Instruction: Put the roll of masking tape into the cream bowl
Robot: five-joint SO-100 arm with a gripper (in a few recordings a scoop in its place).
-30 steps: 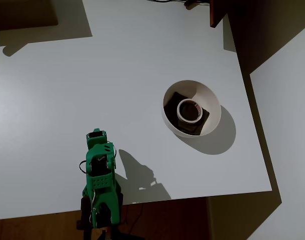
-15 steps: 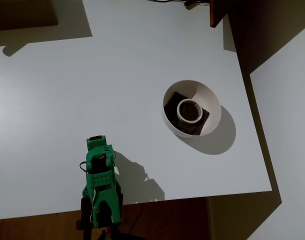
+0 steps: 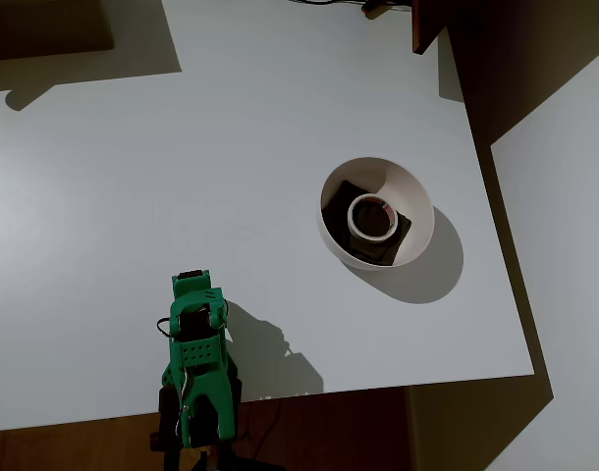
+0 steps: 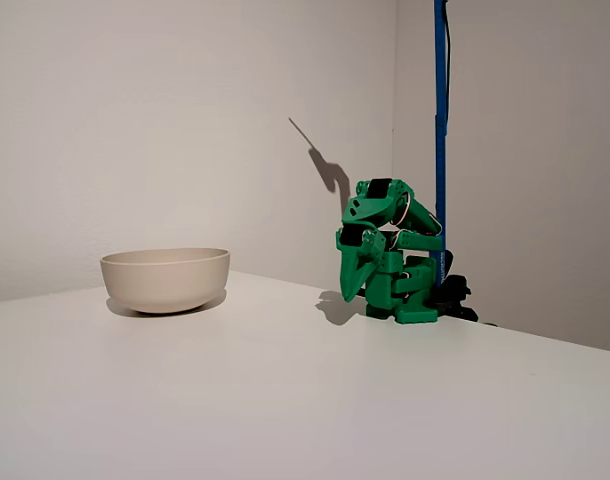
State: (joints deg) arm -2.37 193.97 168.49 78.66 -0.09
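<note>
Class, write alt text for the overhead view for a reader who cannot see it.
A tape roll lies inside a cream bowl, on dark square pieces, right of centre on a white table. A green robot arm sits folded at the table's near edge, well apart from the bowl.

Cream bowl (image 3: 420, 211) on white table (image 3: 182, 167)

Tape roll (image 3: 371, 217) inside bowl (image 3: 412, 186)
</note>
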